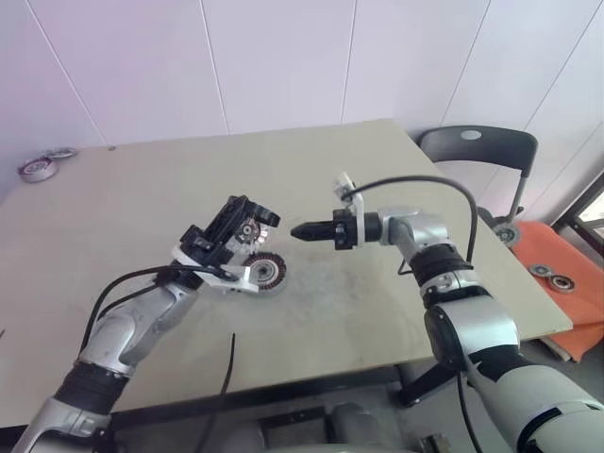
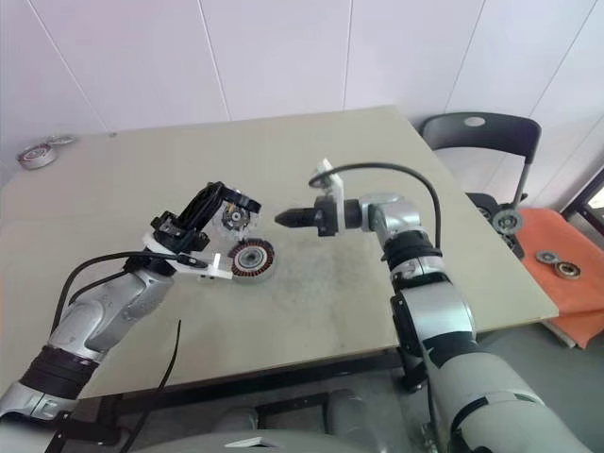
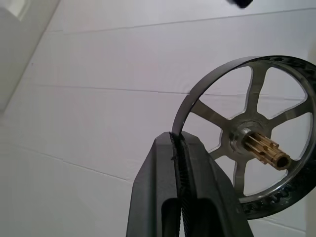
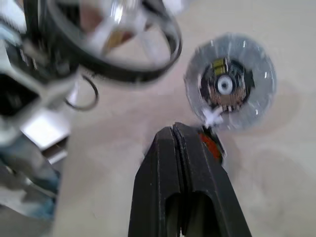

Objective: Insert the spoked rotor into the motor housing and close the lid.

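Note:
My left gripper (image 1: 257, 216) is raised above the table (image 1: 311, 170) and shut on the rim of the spoked rotor (image 3: 252, 133). The rotor is a silvery wheel with a brass toothed shaft at its hub, seen tilted in the eye views (image 1: 247, 230). Just below and beside it the motor housing (image 1: 265, 272) lies flat on the table, its copper windings and silver hub facing up. My right gripper (image 1: 298, 231) hovers to the right of the rotor, pointing left at it, shut with nothing seen between its fingers. From the right wrist, the housing (image 4: 229, 81) lies beyond the fingertips (image 4: 170, 136).
Two round metal parts sit at the table's far left corner. A dark chair (image 1: 477, 151) stands past the right edge, with an orange mat (image 1: 552, 255) holding metal rings beside it. A black cable (image 1: 229, 363) hangs over the table's near edge.

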Robot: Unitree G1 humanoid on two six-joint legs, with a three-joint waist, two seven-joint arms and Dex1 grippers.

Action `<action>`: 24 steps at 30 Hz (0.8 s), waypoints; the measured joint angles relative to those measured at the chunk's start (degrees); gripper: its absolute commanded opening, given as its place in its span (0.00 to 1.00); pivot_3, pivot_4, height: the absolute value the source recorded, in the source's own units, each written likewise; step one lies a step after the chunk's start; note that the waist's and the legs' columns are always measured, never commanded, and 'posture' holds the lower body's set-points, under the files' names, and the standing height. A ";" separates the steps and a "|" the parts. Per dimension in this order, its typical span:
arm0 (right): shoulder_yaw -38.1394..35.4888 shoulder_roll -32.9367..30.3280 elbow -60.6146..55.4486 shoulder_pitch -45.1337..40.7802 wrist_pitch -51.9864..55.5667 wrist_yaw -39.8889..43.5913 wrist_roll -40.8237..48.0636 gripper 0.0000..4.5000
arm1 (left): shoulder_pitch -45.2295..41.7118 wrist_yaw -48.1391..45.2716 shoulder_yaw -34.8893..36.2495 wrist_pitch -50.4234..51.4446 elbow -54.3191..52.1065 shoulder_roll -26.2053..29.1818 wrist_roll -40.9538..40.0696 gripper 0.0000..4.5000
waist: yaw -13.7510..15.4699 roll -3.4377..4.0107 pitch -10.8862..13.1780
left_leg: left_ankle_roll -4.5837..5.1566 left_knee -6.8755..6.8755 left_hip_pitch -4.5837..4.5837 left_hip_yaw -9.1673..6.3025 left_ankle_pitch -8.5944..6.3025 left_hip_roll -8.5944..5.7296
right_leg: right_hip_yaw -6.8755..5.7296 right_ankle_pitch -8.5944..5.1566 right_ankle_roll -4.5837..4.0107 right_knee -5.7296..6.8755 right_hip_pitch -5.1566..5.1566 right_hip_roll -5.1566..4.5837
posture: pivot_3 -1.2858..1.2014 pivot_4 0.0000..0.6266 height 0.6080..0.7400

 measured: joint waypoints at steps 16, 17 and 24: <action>-6.56 -1.53 11.28 -2.68 6.97 -8.44 3.16 0.00 | -3.15 10.33 0.03 -4.98 5.20 3.17 5.21 0.00 | -0.05 -0.01 -0.01 | 0.00 0.00 -0.11 0.01 0.00 -0.01 | -0.02 -0.01 0.01 0.03 -0.10 0.00 | 0.52 0.00 1.00; -6.36 -1.53 11.02 -2.67 5.77 -8.63 2.94 0.00 | -3.47 10.71 0.03 -5.03 5.19 3.30 5.42 0.00 | -0.13 -0.01 -0.01 | 0.00 -0.02 -0.11 0.02 0.00 0.00 | -0.02 -0.01 0.01 0.03 -0.11 0.01 | 0.52 0.00 1.00; -5.60 -1.84 10.28 -2.19 4.50 -8.21 1.70 0.34 | -3.86 11.77 0.01 -5.90 5.21 3.69 6.44 0.00 | -0.04 -0.01 -0.01 | 0.00 0.01 -0.21 0.01 0.00 0.00 | -0.02 0.07 -0.11 0.05 -0.18 0.00 | 0.52 0.00 1.00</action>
